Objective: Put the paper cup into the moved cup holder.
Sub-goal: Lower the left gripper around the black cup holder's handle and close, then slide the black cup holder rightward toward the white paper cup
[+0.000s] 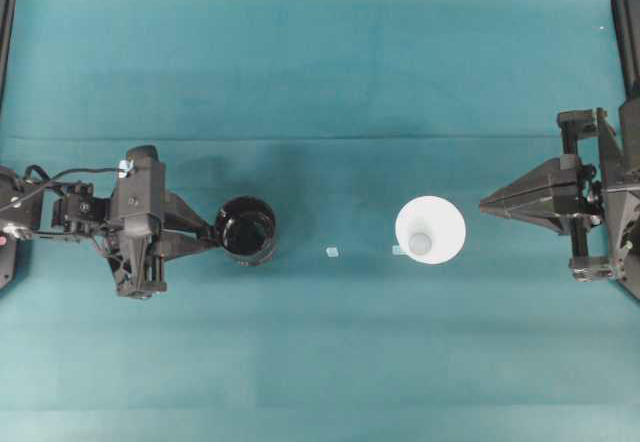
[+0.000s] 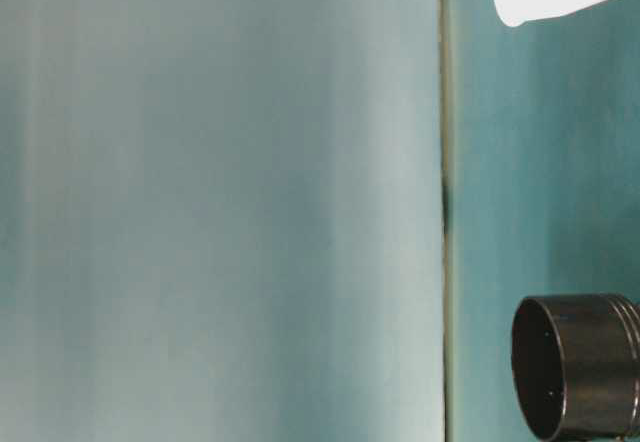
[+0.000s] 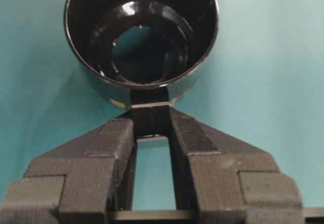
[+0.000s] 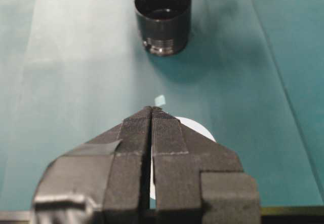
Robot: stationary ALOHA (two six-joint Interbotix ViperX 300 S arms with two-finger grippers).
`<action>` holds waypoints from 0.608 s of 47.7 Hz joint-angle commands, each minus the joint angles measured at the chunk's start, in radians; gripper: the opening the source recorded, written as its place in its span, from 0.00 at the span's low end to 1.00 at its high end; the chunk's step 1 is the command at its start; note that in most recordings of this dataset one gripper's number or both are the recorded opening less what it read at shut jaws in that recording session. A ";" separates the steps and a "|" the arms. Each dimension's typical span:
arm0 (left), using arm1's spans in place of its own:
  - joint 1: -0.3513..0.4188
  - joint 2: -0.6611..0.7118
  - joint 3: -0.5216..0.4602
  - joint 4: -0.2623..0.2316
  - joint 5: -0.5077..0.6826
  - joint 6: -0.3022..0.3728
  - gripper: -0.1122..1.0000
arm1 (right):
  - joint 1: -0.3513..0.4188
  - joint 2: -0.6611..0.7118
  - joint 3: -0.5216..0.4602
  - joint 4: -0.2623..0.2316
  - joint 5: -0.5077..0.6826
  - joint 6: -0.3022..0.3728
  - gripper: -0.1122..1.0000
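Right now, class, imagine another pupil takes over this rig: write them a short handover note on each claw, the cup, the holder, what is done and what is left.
Left claw: closed on the handle of the cup holder, which stands upright on the table's left side.
Right claw: shut, empty, short of the paper cup.
Paper cup: upright, wide rim up, right of centre, apart from the holder.
Done: holder gripped.
Left: grasp the cup and put it into the holder.

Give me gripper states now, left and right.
Left gripper: closed on the small side handle of the glossy black round cup holder.
Right gripper: shut, holding nothing; white tapered paper cup stands free.
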 commanded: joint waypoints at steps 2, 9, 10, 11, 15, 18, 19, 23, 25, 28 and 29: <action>-0.003 -0.002 -0.023 0.003 -0.057 0.002 0.27 | -0.002 0.005 -0.017 0.002 -0.003 0.011 0.11; 0.000 0.005 -0.061 0.003 -0.077 0.008 0.27 | -0.002 0.005 -0.017 0.000 -0.003 0.011 0.11; 0.002 0.006 -0.067 0.002 -0.078 0.011 0.27 | -0.002 0.005 -0.017 0.002 -0.003 0.011 0.11; 0.000 0.009 -0.075 0.003 -0.078 0.014 0.27 | -0.002 0.005 -0.017 0.002 -0.003 0.011 0.11; 0.002 0.020 -0.103 0.003 -0.080 0.035 0.27 | -0.002 0.005 -0.017 0.002 -0.003 0.011 0.11; 0.000 0.034 -0.124 0.002 -0.080 0.052 0.27 | -0.002 0.005 -0.017 0.002 -0.003 0.011 0.11; 0.002 0.038 -0.132 0.002 -0.080 0.057 0.27 | -0.002 0.005 -0.017 0.002 -0.003 0.011 0.11; 0.002 0.058 -0.167 0.003 -0.080 0.080 0.27 | -0.002 0.005 -0.017 0.002 -0.003 0.011 0.11; 0.000 0.067 -0.183 0.003 -0.078 0.089 0.27 | -0.002 0.005 -0.017 0.002 -0.003 0.011 0.11; 0.002 0.081 -0.206 0.003 -0.080 0.100 0.27 | -0.002 0.005 -0.017 0.002 -0.003 0.011 0.11; 0.002 0.087 -0.213 0.003 -0.080 0.101 0.27 | -0.002 0.005 -0.017 0.002 -0.003 0.011 0.11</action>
